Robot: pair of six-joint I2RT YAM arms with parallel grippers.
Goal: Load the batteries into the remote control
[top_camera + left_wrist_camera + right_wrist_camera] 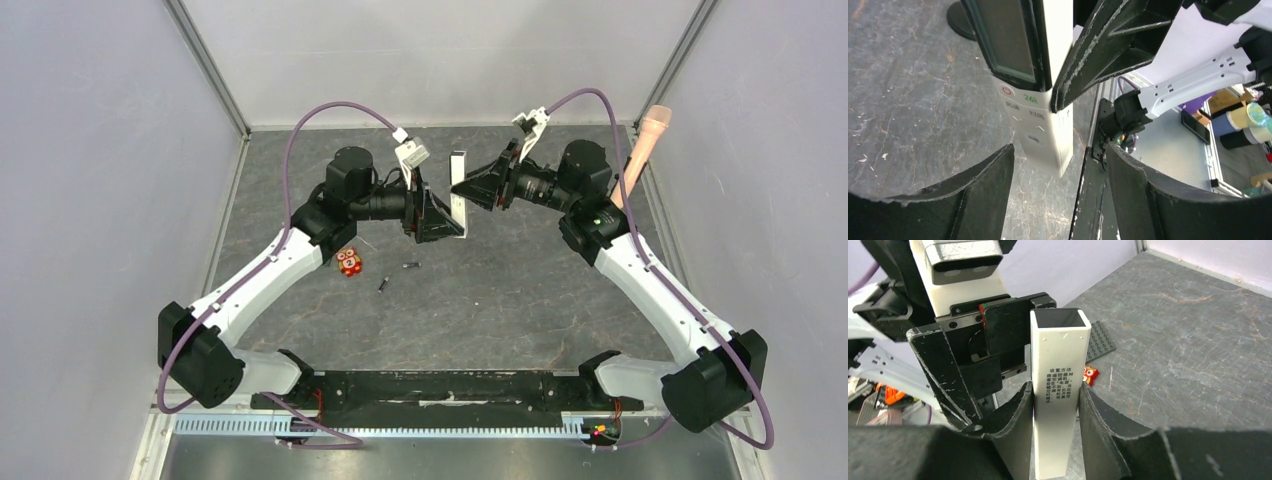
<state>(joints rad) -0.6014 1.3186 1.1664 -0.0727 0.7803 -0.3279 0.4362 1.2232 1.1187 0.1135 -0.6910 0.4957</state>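
The remote control [459,170] is a slim white bar held up off the table between the two arms. My right gripper [1057,390] is shut on it, one finger [1015,415] pressed to each long side, and its upper end [1059,319] looks hollow. In the left wrist view the remote control [1040,115] shows its screen and buttons. My left gripper [1059,150] stands open just short of the remote's lower end, not touching it. Two small dark batteries [409,265] [383,284] lie on the table below the left gripper [438,215].
A red-orange owl toy [349,262] sits beside the left forearm, near the batteries. A grey studded plate [1100,340] lies on the table under the left forearm. A pink microphone [645,140] stands at the right wall, behind the right arm.
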